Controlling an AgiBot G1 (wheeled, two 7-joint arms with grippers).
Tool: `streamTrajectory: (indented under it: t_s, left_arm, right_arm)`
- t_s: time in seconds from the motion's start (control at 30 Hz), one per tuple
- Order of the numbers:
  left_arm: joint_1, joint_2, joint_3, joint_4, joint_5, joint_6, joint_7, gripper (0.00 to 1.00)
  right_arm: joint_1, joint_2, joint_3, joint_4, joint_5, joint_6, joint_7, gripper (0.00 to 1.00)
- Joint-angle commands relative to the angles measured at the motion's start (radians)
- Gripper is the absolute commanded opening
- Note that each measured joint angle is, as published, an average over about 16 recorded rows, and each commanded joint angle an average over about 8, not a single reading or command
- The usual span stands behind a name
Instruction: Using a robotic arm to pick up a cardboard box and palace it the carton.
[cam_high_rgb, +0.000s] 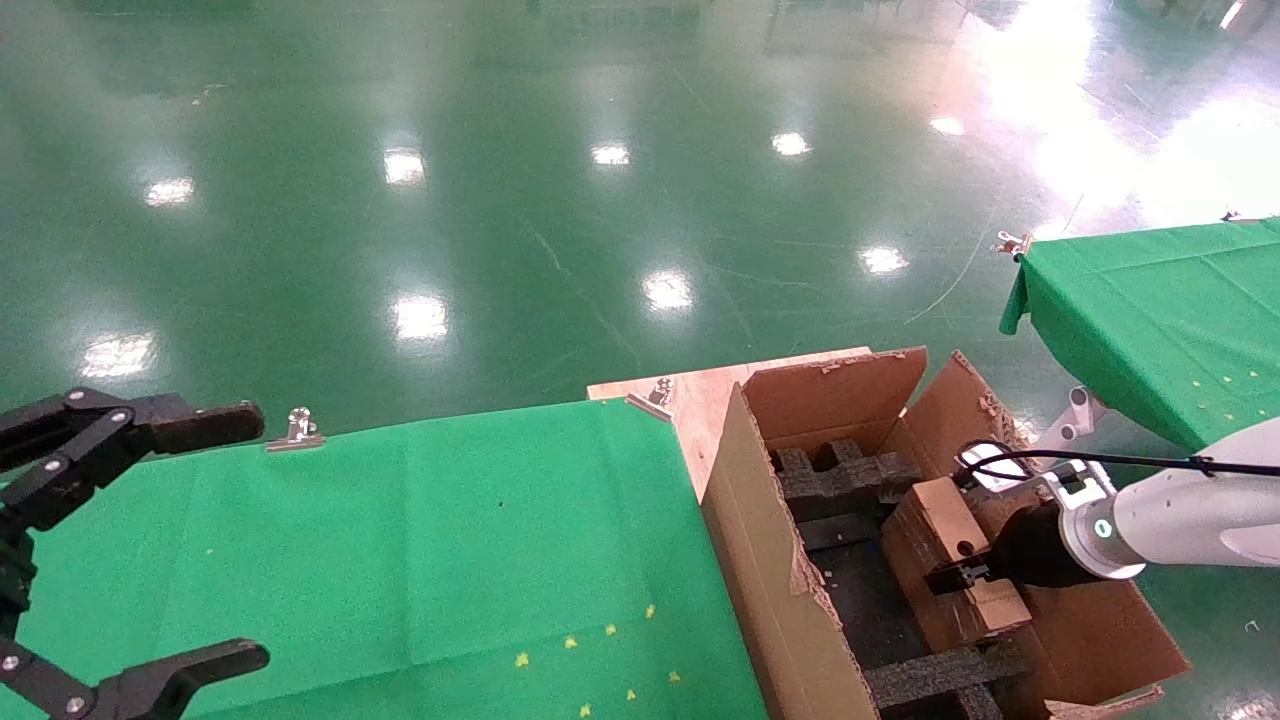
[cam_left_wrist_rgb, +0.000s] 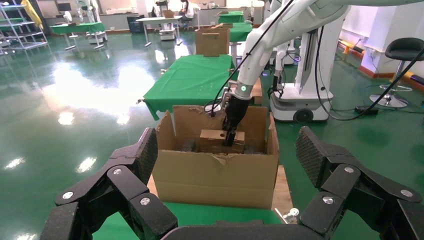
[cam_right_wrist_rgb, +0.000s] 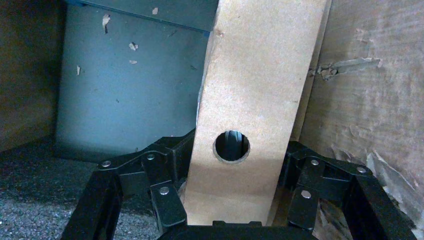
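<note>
The small brown cardboard box (cam_high_rgb: 945, 545) stands on edge inside the large torn carton (cam_high_rgb: 770, 560), over black foam inserts (cam_high_rgb: 850, 475). The white robotic arm (cam_high_rgb: 1190, 515) reaches in from the right. Its right gripper (cam_high_rgb: 965, 577) is shut on the box. In the right wrist view the box (cam_right_wrist_rgb: 255, 90) with its round hole (cam_right_wrist_rgb: 232, 146) sits between the right gripper (cam_right_wrist_rgb: 235, 165) fingers (cam_right_wrist_rgb: 167, 197), close to the carton wall (cam_right_wrist_rgb: 365, 90). The left wrist view shows box (cam_left_wrist_rgb: 212, 140), carton (cam_left_wrist_rgb: 215, 175) and arm (cam_left_wrist_rgb: 255, 55). My left gripper (cam_high_rgb: 257, 535) is open and empty at the far left.
The carton rests on a wooden board (cam_high_rgb: 700, 395) beside a green-clothed table (cam_high_rgb: 400, 560) with a metal clip (cam_high_rgb: 293, 432). A second green table (cam_high_rgb: 1150, 320) is at the right. The floor is glossy green. A robot base (cam_left_wrist_rgb: 300, 100) stands behind the carton.
</note>
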Motion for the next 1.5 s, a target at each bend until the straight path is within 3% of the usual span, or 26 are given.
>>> streamTrajectory:
  t_s: [0.03,1.03,1.27,1.5]
  left_arm:
    - [0.000,0.000,0.000,0.000,0.000,0.000,0.000,1.00]
    - [0.000,0.000,0.000,0.000,0.000,0.000,0.000,1.00]
    - [0.000,0.000,0.000,0.000,0.000,0.000,0.000,1.00]
    - [0.000,0.000,0.001,0.000,0.000,0.000,0.000,1.00]
  right_arm:
    - [0.001,0.001,0.000,0.002,0.000,0.000,0.000,1.00]
    - [0.110,0.021,-0.012,0.057,-0.057,0.022,0.013,1.00]
    - [0.192,0.040,-0.003,0.103,-0.083,0.037,0.007,1.00]
    - [0.349,0.067,0.022,0.215,-0.136,0.039,-0.045,1.00]
